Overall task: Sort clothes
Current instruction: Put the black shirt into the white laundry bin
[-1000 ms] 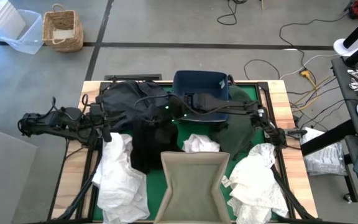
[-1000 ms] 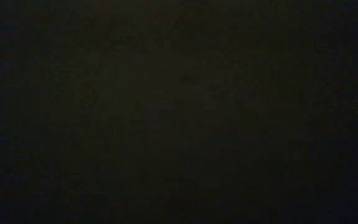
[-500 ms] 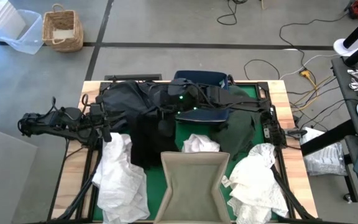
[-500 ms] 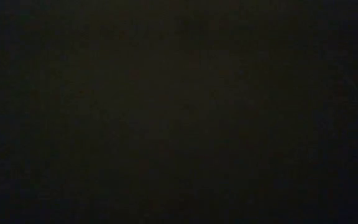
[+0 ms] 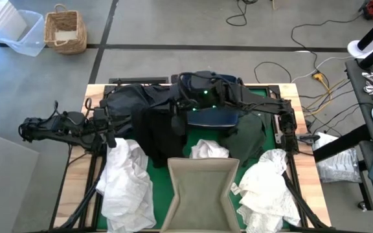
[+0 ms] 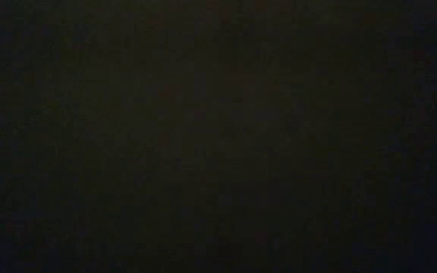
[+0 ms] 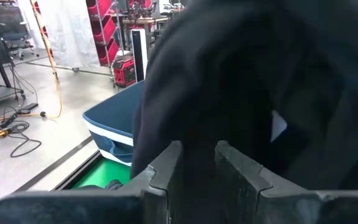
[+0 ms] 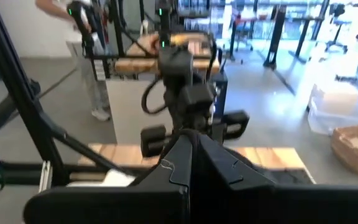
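Left pincer [image 7: 194, 165], fingers narrow, grips a black garment [image 7: 241, 81] at table's far left. Right pincer [image 8: 191, 155], clamped on a second dark garment [image 5: 164, 120], holds it beside the navy bin [image 5: 211, 116]. White garments [image 5: 125, 184] lie near the beige bin [image 5: 203, 191].

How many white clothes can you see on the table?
3. One white garment lies left of the beige bin, a small one just behind that bin, and one to its right. More may hide under the dark clothes.
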